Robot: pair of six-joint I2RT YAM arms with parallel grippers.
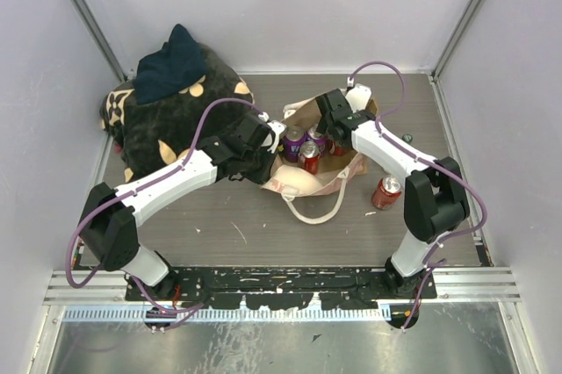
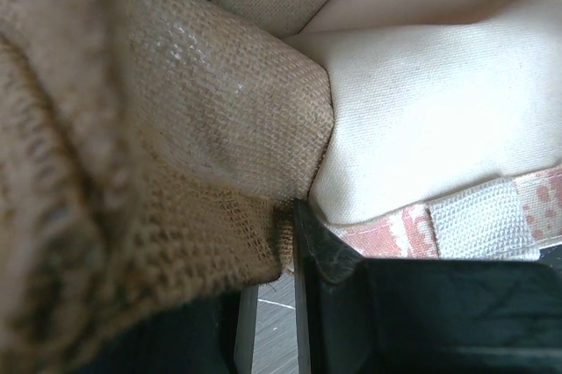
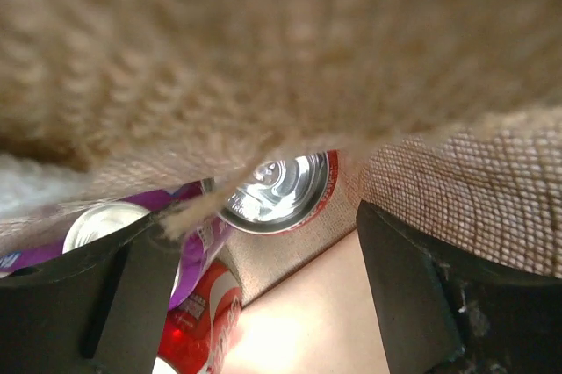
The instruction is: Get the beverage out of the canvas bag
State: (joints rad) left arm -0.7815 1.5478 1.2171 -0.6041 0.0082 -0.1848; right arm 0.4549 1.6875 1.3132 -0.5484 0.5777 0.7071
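Note:
The tan canvas bag [image 1: 338,172] lies open in the middle of the table, its cream handle [image 1: 316,213] looped toward me. Inside show two purple cans [image 1: 294,140] and two red cans [image 1: 309,157]. My left gripper [image 1: 266,153] is at the bag's left edge; in the left wrist view its jaws [image 2: 277,251] are nearly closed on the burlap edge [image 2: 219,172]. My right gripper [image 1: 332,133] is open in the bag's far mouth. In the right wrist view it [image 3: 263,225] frames a red can's silver top [image 3: 277,188], a purple can [image 3: 105,225] and another red can [image 3: 198,321].
A red can [image 1: 386,191] stands on the table right of the bag. A black bundle with tan flower marks [image 1: 171,128] and a dark blue cloth [image 1: 171,62] on it fill the back left. Walls close in the back and sides.

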